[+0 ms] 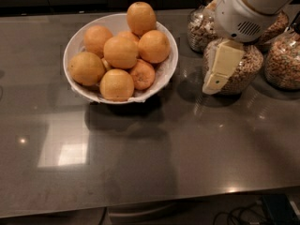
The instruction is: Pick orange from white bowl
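Observation:
The white bowl (169, 65) with a crinkled lining stands at the back left of the grey counter. It holds several smooth yellow-orange oranges: one (141, 18) on top at the back, one (121, 51) in the middle, one (116, 84) at the front. A smaller, darker dimpled orange (142, 74) lies among them. My cream-coloured gripper (212, 85) hangs from a white arm (243, 13) at the upper right. It points down and to the left, about a bowl's half-width right of the bowl rim and above the counter. It holds nothing.
Glass jars of cereal stand right of the bowl: one (241, 76) directly behind the gripper, one (284, 60) at the far right, one (198, 29) further back. The counter (154, 163) runs to a front edge, with cables (243, 214) below at the right.

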Motion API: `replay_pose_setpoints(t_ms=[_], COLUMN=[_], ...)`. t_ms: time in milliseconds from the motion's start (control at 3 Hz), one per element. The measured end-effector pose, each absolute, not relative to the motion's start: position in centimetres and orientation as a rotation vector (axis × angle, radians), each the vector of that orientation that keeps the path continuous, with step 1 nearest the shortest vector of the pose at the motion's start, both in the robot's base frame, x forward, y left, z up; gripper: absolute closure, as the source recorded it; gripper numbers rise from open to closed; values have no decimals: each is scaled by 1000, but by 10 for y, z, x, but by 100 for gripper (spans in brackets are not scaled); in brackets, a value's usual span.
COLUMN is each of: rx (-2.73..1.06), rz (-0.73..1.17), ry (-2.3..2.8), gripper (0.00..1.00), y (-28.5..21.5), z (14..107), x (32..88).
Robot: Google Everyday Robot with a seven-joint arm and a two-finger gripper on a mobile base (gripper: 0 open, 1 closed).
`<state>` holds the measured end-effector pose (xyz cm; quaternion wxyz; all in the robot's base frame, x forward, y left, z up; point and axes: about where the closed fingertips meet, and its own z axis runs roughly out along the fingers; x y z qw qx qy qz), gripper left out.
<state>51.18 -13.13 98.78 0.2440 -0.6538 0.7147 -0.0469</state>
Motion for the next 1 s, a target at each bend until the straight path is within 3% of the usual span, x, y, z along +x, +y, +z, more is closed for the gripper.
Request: replay_pose_setpoints(t_ms=[1000], rx=[-1602], rz=[-55], ry=[1783], gripper=[0], y=[-89], z=[1008], x=[570])
